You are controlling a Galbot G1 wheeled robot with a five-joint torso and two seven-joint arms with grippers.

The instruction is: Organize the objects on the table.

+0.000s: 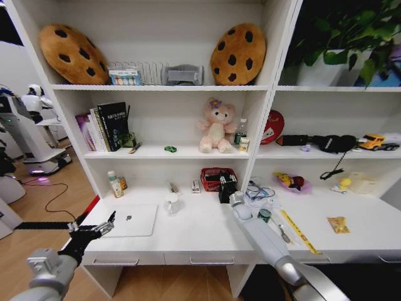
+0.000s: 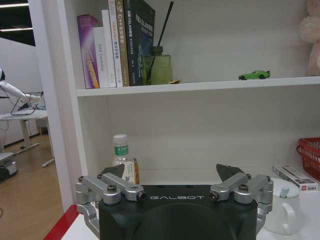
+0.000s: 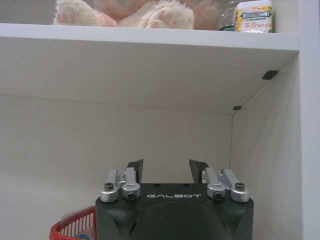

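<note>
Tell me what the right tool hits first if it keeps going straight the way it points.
Probably the shelf's back wall: the right tool points at it, open, with the red basket's rim below its path. Depth is uncertain.

Laptop [image 1: 131,220]: thin, silver, lid closed, flat at the table's [image 1: 200,241] left end.
Green-topped tin [image 1: 264,215]: small, round, upright (partly hidden), near mid-table.
Green item [image 1: 170,149]: tiny, probably a toy car, on the shelf above.

The head camera looks forward and down at the shelf unit [image 1: 263,88] and tabletop [image 1: 200,232] from some way back. Each wrist camera looks level over its jaws, close to the shelves; both share the red basket [image 2: 310,152].
</note>
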